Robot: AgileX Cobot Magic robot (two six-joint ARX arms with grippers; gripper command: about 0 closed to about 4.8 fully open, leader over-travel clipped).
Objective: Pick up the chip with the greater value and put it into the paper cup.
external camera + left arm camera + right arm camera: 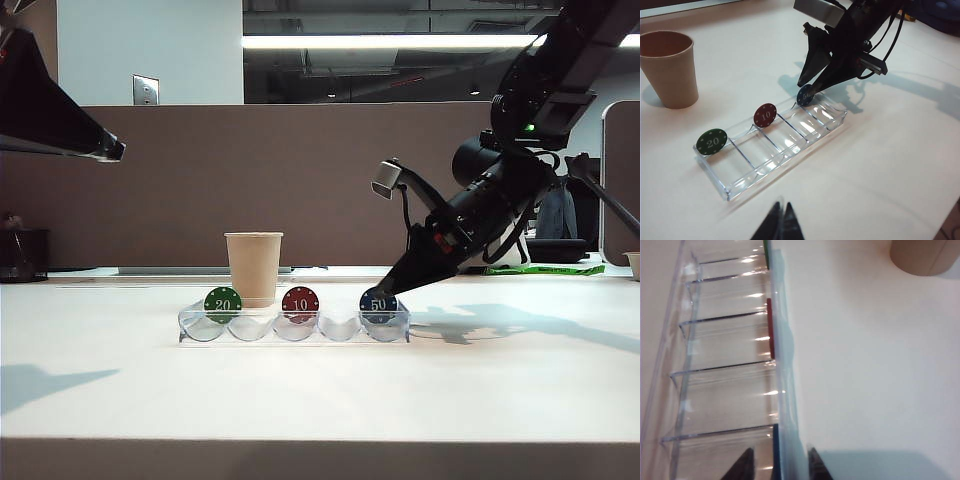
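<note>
Two fingers of our right gripper straddle the blue chip, jaws half spread either side of its edge; whether they pinch yet we cannot tell. It stands in the clear tray's end slot. Our left gripper hangs back, jaws pressed together. Lifting and dropping into the paper cup behind the tray remain.

Bright overhead strip light washes the bench; soft arm shadows fall sideways, glare sparkles on the clear tray (right wrist view slightly blurred).
</note>
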